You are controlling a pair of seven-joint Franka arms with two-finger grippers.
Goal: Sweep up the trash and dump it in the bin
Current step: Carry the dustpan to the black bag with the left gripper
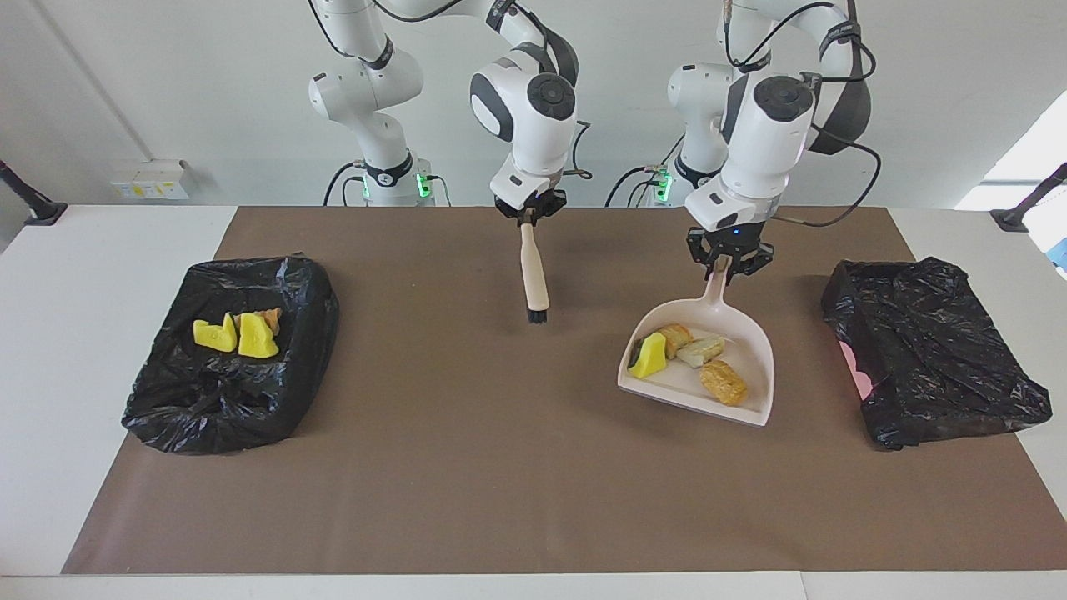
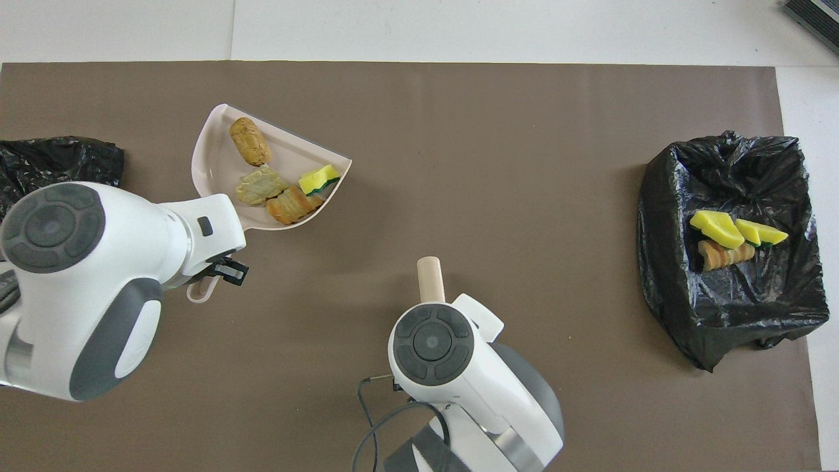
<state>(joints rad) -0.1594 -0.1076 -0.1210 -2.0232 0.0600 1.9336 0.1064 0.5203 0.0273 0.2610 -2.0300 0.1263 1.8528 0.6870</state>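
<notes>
The worktop (image 1: 100, 350) is white under a plain brown mat (image 1: 500, 467). Both bins (image 1: 229, 358) (image 1: 934, 358) wear glossy black liners. The dustpan (image 1: 746, 354) is pale pinkish beige; the brush (image 1: 532, 271) is beige with black bristles. The trash (image 1: 688, 354) mixes bright yellow, green-edged sponge with tan and orange-brown lumps. The arms are white and grey.

Evenly and brightly lit, seemingly from overhead, with soft shadows on the brown mat (image 1: 467, 467), glossy highlights on the black bin liner (image 1: 233, 392), and daylight glare at one edge.
</notes>
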